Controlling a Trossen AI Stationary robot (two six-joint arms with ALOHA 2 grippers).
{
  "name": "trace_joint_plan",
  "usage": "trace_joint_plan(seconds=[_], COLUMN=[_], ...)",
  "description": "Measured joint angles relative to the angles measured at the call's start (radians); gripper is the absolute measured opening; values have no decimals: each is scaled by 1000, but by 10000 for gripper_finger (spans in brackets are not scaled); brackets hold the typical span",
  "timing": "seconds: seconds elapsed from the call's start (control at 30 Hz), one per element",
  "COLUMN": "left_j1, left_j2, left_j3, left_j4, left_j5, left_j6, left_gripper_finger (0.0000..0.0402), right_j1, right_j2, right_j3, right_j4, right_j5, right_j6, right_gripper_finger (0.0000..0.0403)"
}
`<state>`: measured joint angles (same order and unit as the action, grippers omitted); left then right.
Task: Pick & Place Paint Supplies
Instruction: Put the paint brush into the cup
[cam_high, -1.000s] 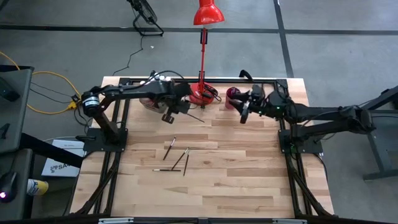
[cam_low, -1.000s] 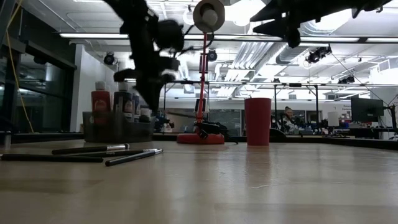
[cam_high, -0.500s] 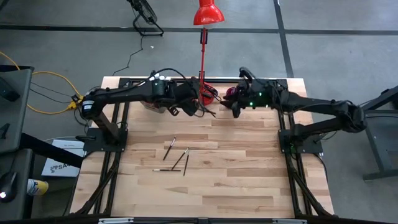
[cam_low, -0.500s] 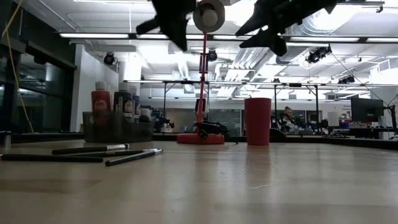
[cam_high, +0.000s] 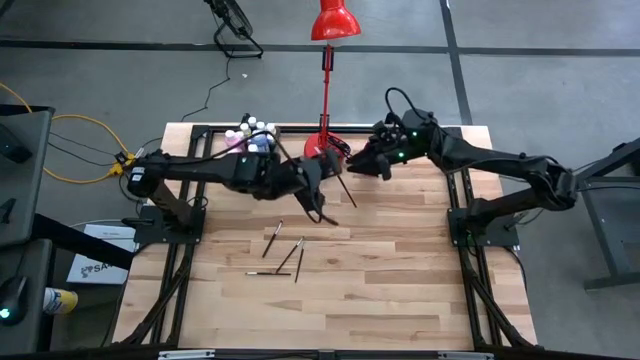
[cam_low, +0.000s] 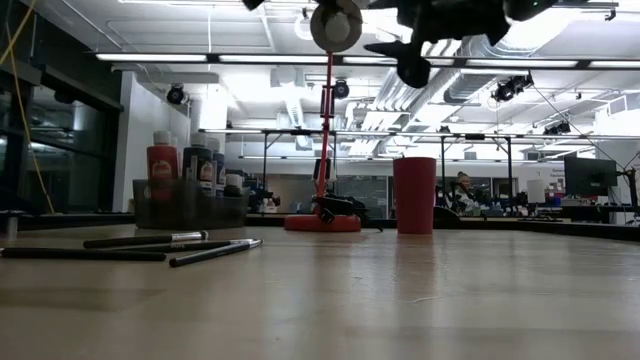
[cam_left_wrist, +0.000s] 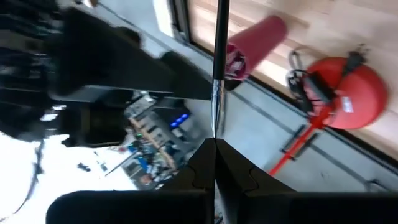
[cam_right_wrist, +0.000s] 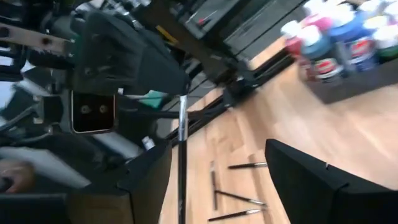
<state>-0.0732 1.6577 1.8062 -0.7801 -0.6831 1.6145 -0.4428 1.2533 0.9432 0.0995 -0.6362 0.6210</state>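
Seen from above, the left pincer (cam_high: 322, 205) hovers at the centre of the frame, pressed together on a thin dark-handled paintbrush (cam_high: 337, 184) that slants to the right and toward the front of the desk, with the right pincer (cam_high: 352, 165) just beside it. The left wrist view shows the same brush (cam_left_wrist: 218, 68) rising straight from the closed fingers (cam_left_wrist: 239, 177). The right pincer stands spread, its two fingers (cam_right_wrist: 311, 186) flanking the brush shaft (cam_right_wrist: 182, 168) without touching it. Four more paintbrushes (cam_high: 283, 253) lie loose on the wooden desk (cam_high: 400, 270) in the lower centre of the overhead frame. White-capped paint bottles (cam_high: 250, 133) stand in a translucent grey bin (cam_low: 190, 210) at the upper left of the desk. A dark red cup (cam_low: 414, 194) stands right of the red lamp (cam_high: 328, 70) in the low view.
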Motion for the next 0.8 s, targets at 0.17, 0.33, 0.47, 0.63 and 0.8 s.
trace_joint_plan(seconds=[0.17, 0.33, 0.47, 0.63, 0.8], left_j1=[-22, -21, -21, -21, -21], left_j2=[0, 0, 0, 0, 0], left_j3=[0, 0, 0, 0, 0], left_j4=[32, 31, 42, 48, 47], left_j5=[-32, -36, -35, -35, -35], left_j6=[28, 30, 29, 27, 25], left_gripper_finger=[0, 0, 0, 0, 0], right_j1=[40, 77, 96, 96, 88], right_j2=[11, 29, 65, 115, 128], right_j3=[0, 0, 0, -2, -2], right_j4=[55, 117, 147, 254, 286], right_j5=[-44, -44, -24, -19, -11], right_j6=[4, 4, -5, 28, 33], right_gripper_finger=[247, 236, 220, 188, 131])
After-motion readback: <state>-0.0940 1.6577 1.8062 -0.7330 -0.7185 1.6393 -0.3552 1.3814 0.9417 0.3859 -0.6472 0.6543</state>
